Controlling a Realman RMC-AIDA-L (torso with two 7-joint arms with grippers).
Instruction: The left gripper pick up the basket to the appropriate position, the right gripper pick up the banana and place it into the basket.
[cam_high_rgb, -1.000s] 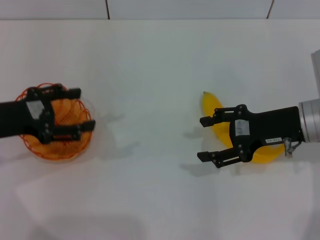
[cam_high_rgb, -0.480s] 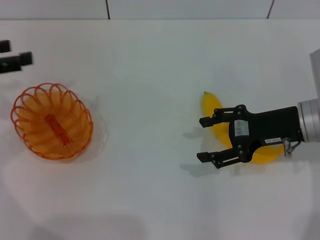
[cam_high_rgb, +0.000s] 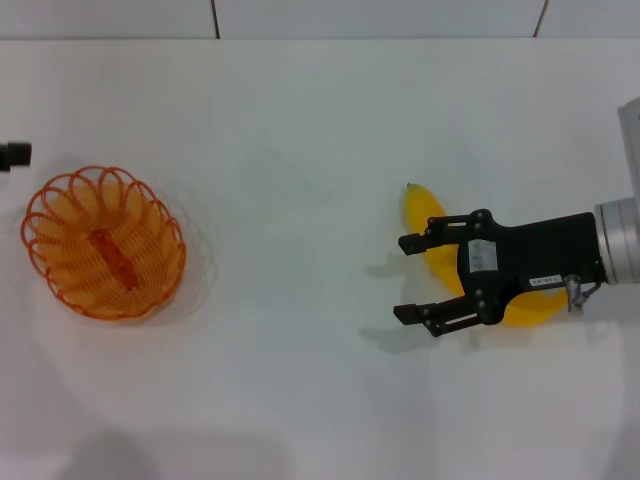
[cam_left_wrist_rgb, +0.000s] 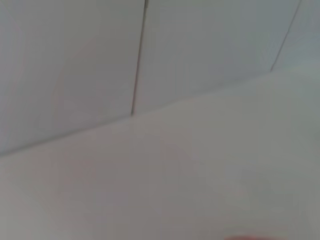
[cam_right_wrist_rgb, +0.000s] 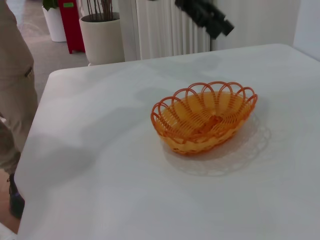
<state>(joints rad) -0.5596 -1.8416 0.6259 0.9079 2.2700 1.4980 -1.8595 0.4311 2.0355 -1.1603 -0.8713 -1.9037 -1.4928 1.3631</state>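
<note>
The orange wire basket (cam_high_rgb: 176, 232) sits alone on the white table at the left; it also shows in the right wrist view (cam_right_wrist_rgb: 165, 108), empty. Only a black tip of my left gripper (cam_high_rgb: 14, 154) shows at the far left edge, away from the basket. The right wrist view shows it raised behind the basket (cam_right_wrist_rgb: 205, 18). The yellow banana (cam_high_rgb: 420, 212) lies on the table at the right. My right gripper (cam_high_rgb: 407, 279) is open and hovers over the banana's middle, hiding that part. The left wrist view shows only wall, table and a sliver of red at the bottom edge.
The white table (cam_high_rgb: 300, 150) ends at a tiled wall at the back. In the right wrist view a person's leg (cam_right_wrist_rgb: 15, 85) stands beside the table, with plant pots (cam_right_wrist_rgb: 102, 37) and a radiator behind it.
My left gripper has let go of the basket and pulled away to the left edge. The basket stays on the table. The right gripper has not moved.
</note>
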